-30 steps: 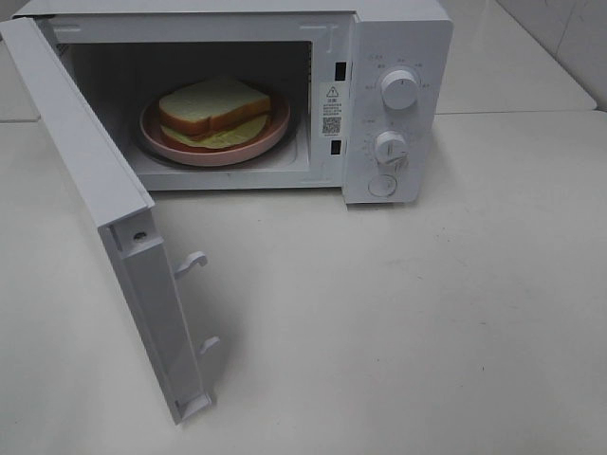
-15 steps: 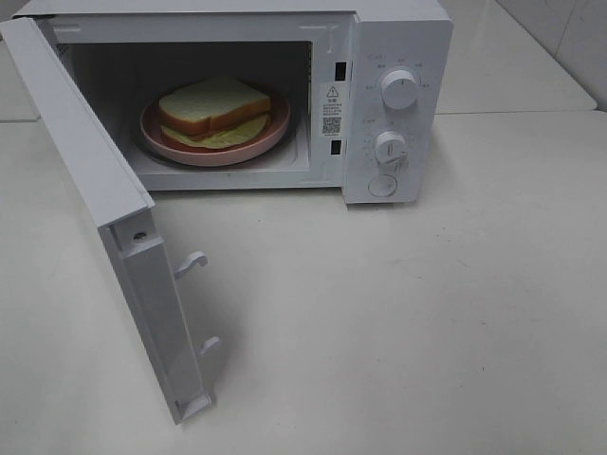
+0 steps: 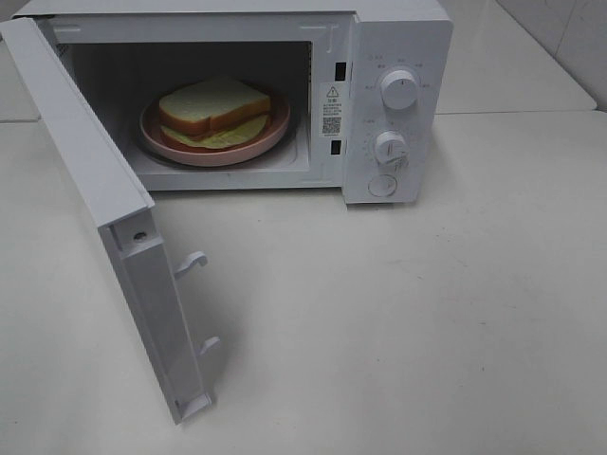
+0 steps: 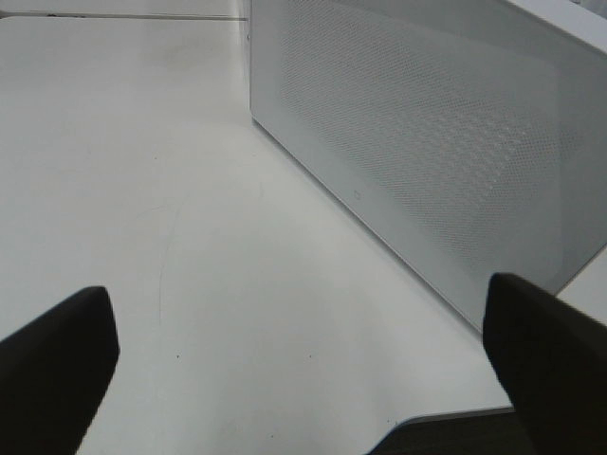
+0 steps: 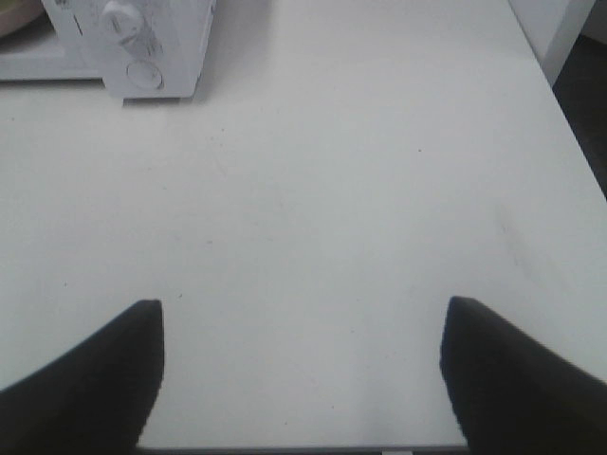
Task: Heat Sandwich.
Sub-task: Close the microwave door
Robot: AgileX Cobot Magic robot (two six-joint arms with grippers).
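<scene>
Sandwich (image 3: 213, 106) sits on pink plate (image 3: 152, 128) inside microwave (image 3: 398, 38), door (image 3: 95, 180) swung wide open. Both tools spread and empty. Left tool (image 4: 302, 355) faces the door's outer side, near it. Right tool (image 5: 302, 370) hangs over tabletop (image 5: 332, 190), well apart from the microwave. Closing the door looks next; left arm is nearer. No change versus a second ago.

Holds the left gripper (image 4: 302, 379) spread wide, dark fingers (image 4: 57, 374) well apart, one at each side of its wrist view (empty between them). Holds the right gripper (image 5: 303, 379) wide apart too, blunt black fingers (image 5: 90, 379) pointing forward and down, gripping nothing.
</scene>
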